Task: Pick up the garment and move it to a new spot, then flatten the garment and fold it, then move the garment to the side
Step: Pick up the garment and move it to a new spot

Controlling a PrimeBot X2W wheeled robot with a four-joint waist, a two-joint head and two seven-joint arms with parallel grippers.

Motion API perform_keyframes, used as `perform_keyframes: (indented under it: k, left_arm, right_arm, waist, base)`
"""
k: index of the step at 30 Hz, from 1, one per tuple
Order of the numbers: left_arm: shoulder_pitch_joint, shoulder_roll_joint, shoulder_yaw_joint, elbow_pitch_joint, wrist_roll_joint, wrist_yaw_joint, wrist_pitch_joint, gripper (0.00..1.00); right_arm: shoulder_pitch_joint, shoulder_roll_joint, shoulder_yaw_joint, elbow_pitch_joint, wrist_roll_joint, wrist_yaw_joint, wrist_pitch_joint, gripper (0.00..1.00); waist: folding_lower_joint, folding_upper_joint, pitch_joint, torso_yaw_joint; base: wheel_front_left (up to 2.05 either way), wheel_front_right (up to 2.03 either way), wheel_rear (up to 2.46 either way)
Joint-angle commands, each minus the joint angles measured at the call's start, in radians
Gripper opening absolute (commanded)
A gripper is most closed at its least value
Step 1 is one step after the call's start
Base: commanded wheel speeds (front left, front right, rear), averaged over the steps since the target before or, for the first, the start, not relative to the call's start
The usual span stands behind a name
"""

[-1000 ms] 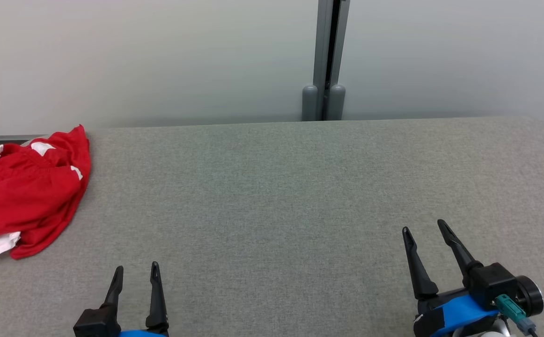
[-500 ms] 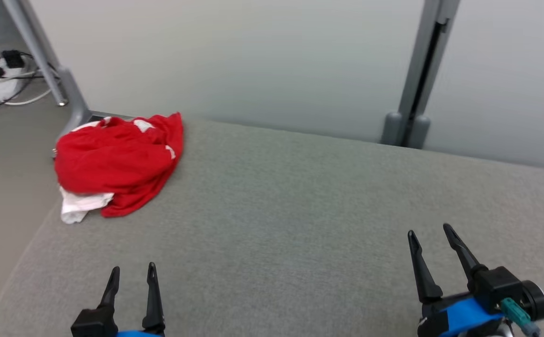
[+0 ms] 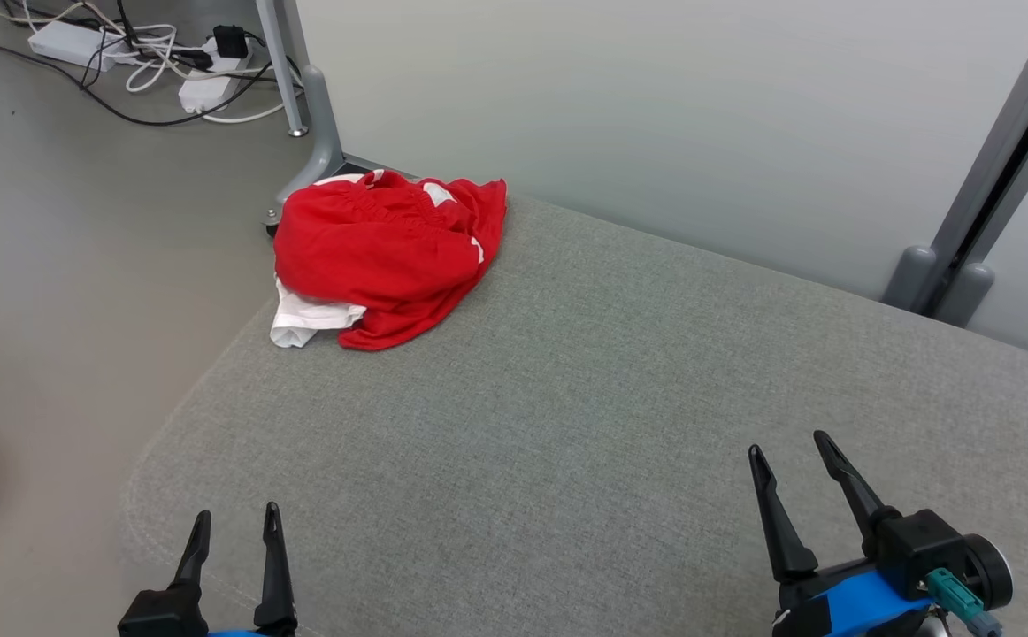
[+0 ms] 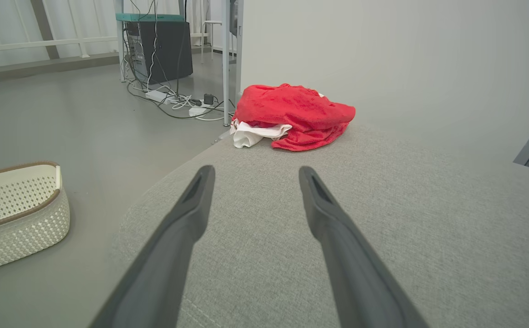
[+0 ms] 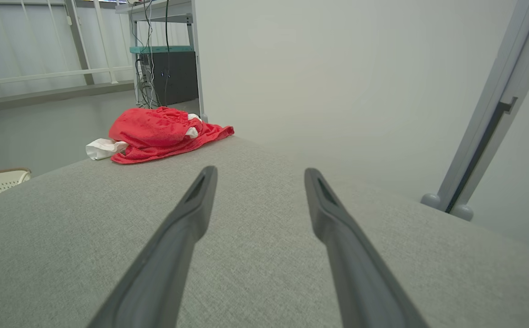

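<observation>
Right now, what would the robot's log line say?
step: pickup not started | garment: bunched, far left table corner | left gripper: open, empty | right gripper: open, empty

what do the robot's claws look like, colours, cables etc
Both the left claw and right claw have two long, tapering dark fingers on black mounts with blue beneath. The right one also carries a teal plug and a round black cap.
</observation>
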Motion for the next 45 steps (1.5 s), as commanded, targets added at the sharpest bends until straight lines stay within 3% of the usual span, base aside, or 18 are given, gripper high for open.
perform_keyframes:
  k: [1, 9, 13, 20, 27, 35, 45]
  left_arm:
    - [0.01, 0.009, 0.003, -0.009, 0.0, 0.008, 0.002, 1.0]
    - [0.004, 0.023, 0.029, -0.043, -0.02, 0.028, 0.003, 1.0]
    - [-0.069, 0.076, 0.067, -0.096, -0.011, 0.046, 0.019, 1.0]
    - [-0.33, 0.253, 0.123, -0.188, 0.023, 0.02, 0.099, 1.0]
    - [-0.664, 0.396, 0.13, -0.094, 0.003, -0.067, 0.193, 1.0]
    - [-0.869, 0.422, 0.115, 0.149, -0.063, -0.108, 0.255, 1.0]
    - [-0.96, 0.341, -0.011, 0.47, -0.13, -0.14, 0.272, 1.0]
  right_arm:
    - [-0.009, -0.004, 0.004, 0.005, 0.001, 0.0, -0.004, 1.0]
    - [-0.026, -0.005, 0.004, -0.008, -0.007, 0.0, -0.004, 1.0]
    - [-0.034, -0.005, -0.012, -0.027, -0.028, 0.0, -0.004, 1.0]
    - [-0.083, -0.004, -0.035, -0.057, -0.088, 0.0, -0.003, 1.0]
    - [-0.166, -0.004, -0.046, -0.085, -0.162, 0.0, -0.003, 1.0]
    - [-0.276, -0.005, -0.04, -0.118, -0.23, 0.0, -0.003, 1.0]
    - [-0.355, -0.004, -0.073, -0.174, -0.283, 0.0, 0.011, 1.0]
  waist:
    - [0.0, 0.0, 0.009, 0.013]
    - [0.0, 0.0, 0.028, -0.003]
    - [0.0, 0.0, 0.055, -0.018]
    - [0.0, 0.0, 0.151, -0.059]
    - [0.0, 0.0, 0.279, -0.116]
    - [0.0, 0.0, 0.416, -0.192]
    - [0.0, 0.0, 0.553, -0.234]
  base:
    - [0.0, 0.0, 0.0]
    - [0.0, 0.0, 0.0]
    - [0.0, 0.0, 0.0]
    - [0.0, 0.0, 0.0]
    - [0.0, 0.0, 0.0]
    - [0.0, 0.0, 0.0]
    - [0.0, 0.0, 0.0]
